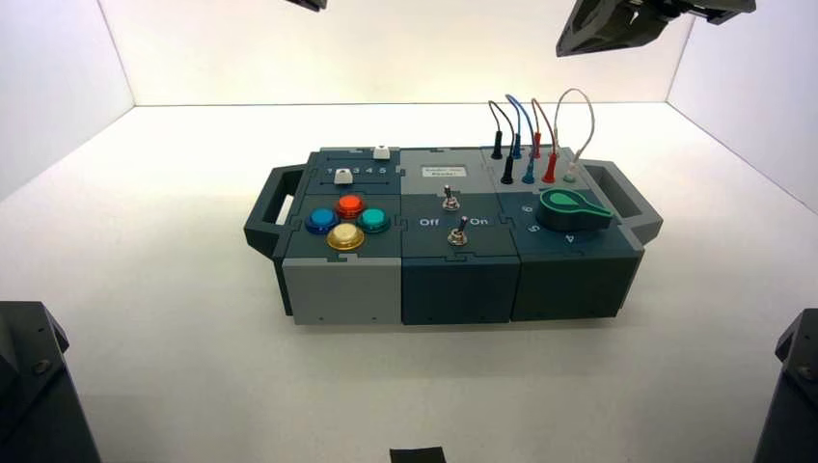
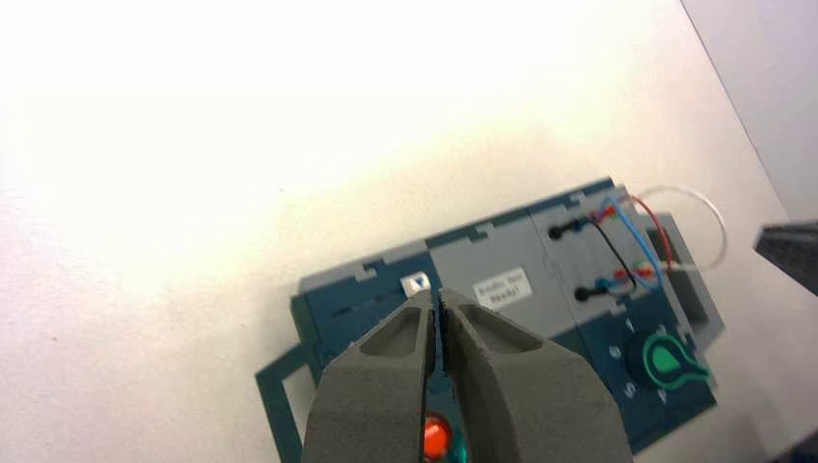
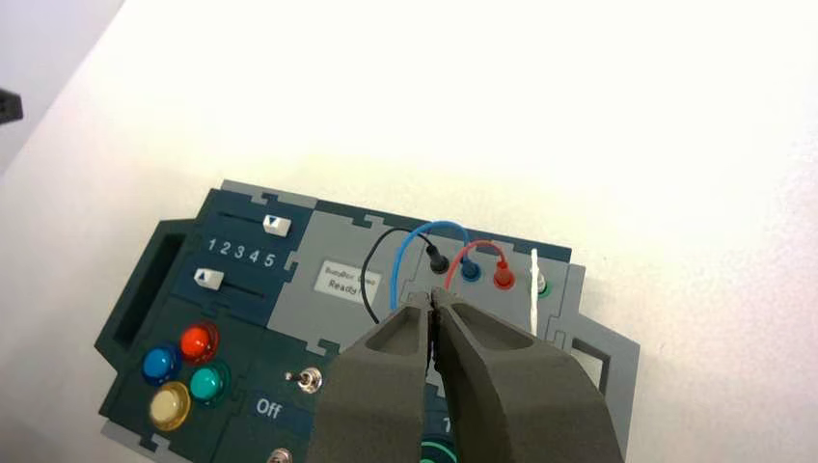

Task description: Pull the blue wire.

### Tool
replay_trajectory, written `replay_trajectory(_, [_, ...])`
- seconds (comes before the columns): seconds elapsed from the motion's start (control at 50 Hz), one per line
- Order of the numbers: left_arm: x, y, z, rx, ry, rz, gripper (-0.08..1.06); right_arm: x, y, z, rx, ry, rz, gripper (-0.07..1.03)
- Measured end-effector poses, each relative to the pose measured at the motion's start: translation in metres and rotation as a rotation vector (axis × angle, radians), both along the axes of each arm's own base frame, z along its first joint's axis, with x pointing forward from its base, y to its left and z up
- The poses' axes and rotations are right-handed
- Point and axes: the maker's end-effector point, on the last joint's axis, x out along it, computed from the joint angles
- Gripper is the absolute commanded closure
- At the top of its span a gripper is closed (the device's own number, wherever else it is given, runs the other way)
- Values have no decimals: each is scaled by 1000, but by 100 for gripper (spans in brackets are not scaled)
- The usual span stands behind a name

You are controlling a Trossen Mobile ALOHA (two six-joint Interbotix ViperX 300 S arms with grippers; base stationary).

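The box stands on the tabletop. Its far right panel holds four arched wires in its sockets: black, blue, red and white, in that order from the left. The blue wire stands between the black and red ones, with both blue plugs seated. Left of this panel is a small screen; beyond it are two white sliders, the far one by 5, the near one by 1.

The right claw is closed and empty, raised above the box and clear of the blue wire. The left claw, also closed and empty, hangs above the box's left side.
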Motion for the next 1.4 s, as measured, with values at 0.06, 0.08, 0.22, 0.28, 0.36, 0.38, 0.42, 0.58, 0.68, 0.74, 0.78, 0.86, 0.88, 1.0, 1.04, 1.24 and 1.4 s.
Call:
replay_trajectory(0.06, [-2,-4,1,-2,-1,-12,94,0,0,-8,-13,24,1,87])
replay_trajectory(0.08, [-2,-4,0,0,0,-14,94,1,0,-9,-15,29,1,85])
replay_trajectory(0.22, [-3,-5,0,-1,1,-15,94,7,4,-12,-7,53,-8,81])
replay_trajectory(0.28, [-3,-5,0,0,1,-18,94,9,7,-12,2,58,-10,81])
replay_trajectory(0.36, [-3,-5,0,0,2,-17,94,10,14,-9,8,56,3,81])
replay_trajectory(0.38, [-3,-5,0,-1,2,-17,94,10,16,-9,7,56,9,81])
replay_trajectory(0.42, [-3,-5,0,0,2,-17,94,11,21,-8,8,55,23,82])
replay_trajectory(0.58, [-3,-5,-5,9,14,-19,94,11,44,-8,4,66,85,82])
replay_trajectory(0.68, [-3,-5,-8,14,20,-20,94,12,56,-13,-9,94,116,82])
replay_trajectory(0.74, [-2,-6,-8,15,19,-21,94,12,58,-17,-18,113,121,81])
replay_trajectory(0.78, [-2,-6,-8,15,19,-23,94,12,59,-18,-22,121,124,80])
replay_trajectory(0.86, [-2,-6,-7,17,16,-26,94,12,59,-18,-22,122,124,78])
replay_trajectory(0.88, [-2,-6,-8,18,16,-27,94,12,59,-18,-21,123,123,77])
replay_trajectory(1.0, [-2,-6,-8,22,13,-33,94,13,59,-18,-22,122,123,74])
replay_trajectory(1.04, [-2,-6,-8,24,14,-34,94,13,59,-18,-22,120,122,74])
replay_trajectory(1.24, [-2,-6,-9,27,13,-38,94,16,55,-21,-38,120,120,74])
replay_trajectory(1.4, [-2,-6,-10,28,15,-38,94,27,38,-27,-46,132,64,74])
